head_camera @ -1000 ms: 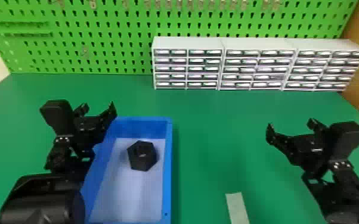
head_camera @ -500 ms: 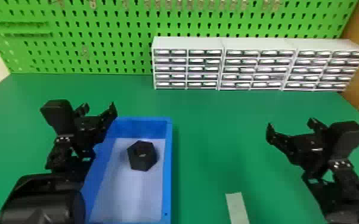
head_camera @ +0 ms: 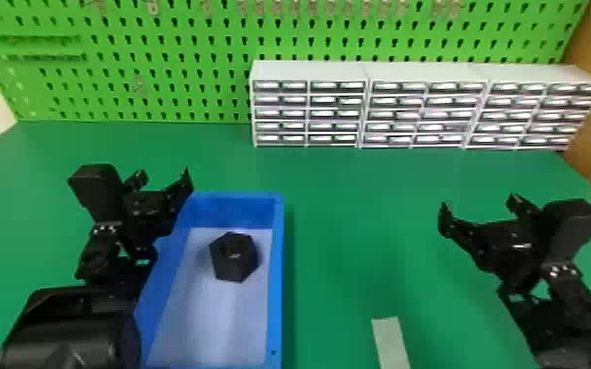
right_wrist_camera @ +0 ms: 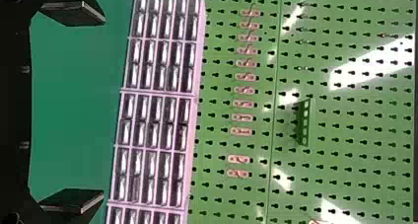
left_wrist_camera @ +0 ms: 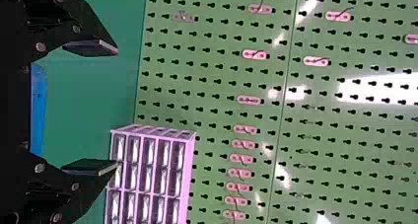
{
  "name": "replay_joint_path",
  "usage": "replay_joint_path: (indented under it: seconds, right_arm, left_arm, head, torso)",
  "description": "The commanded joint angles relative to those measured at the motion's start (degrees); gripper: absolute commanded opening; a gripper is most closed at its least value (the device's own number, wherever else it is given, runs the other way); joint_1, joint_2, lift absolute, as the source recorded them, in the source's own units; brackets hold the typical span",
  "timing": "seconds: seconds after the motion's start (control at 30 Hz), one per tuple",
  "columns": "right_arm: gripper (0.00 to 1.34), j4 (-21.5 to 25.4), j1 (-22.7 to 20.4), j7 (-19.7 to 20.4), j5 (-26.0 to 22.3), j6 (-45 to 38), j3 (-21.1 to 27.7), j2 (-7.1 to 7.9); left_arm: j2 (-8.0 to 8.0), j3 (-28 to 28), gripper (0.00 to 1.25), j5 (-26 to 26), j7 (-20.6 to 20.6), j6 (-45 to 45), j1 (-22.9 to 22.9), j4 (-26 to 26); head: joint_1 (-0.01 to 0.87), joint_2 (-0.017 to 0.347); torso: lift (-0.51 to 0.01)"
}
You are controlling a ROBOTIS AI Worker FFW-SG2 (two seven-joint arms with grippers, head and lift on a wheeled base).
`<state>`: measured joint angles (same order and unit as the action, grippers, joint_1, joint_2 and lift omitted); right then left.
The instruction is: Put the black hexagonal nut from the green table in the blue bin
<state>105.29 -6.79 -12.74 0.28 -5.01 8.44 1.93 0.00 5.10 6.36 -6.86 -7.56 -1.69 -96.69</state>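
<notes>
- The nut is inside the bin, lying on its pale floor toward the far end, closer to the right wall than to the left one.
- The nut is black and six-sided, with its opening facing up.
- The bin is blue and sits on the bench, in front of the left half of the robot's reach; its near end runs out of the head view at the bottom.
- The left gripper is at the bin's far left corner. Whether it touches the rim, I cannot tell.
- The left gripper's fingers are wide apart and hold nothing; the left wrist view has a piece of the bin's blue wall near their bases.
- The right gripper is well apart from the bin, on the right side of the bench.
- Its fingers are spread wide too, wider than the left pair, with nothing in their grasp.
- A pale strip lies on the bench between the bin and the right arm.
- Three white drawer units stand side by side at the back of the bench, before a green pegboard with small hooks.
</notes>
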Motion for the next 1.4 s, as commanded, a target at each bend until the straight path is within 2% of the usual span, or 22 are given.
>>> replay_joint_path:
  seconds: [0.0, 1.37]
  right_arm:
    - [1.27, 0.0, -0.1, 0.0, 0.0, 0.0, 0.0, 0.00]
    - [1.27, 0.0, -0.2, 0.0, -0.5, 0.1, -0.2, 0.09]
  left_arm:
    - [-0.15, 0.0, 0.81, 0.1, 0.0, 0.0, 0.0, 0.0]
    - [-0.15, 0.0, 0.81, 0.4, 0.0, 0.2, 0.0, -0.1]
  head:
    - [0.686, 0.051]
    - [0.686, 0.051]
  torso:
    - [-0.097]
    - [-0.097]
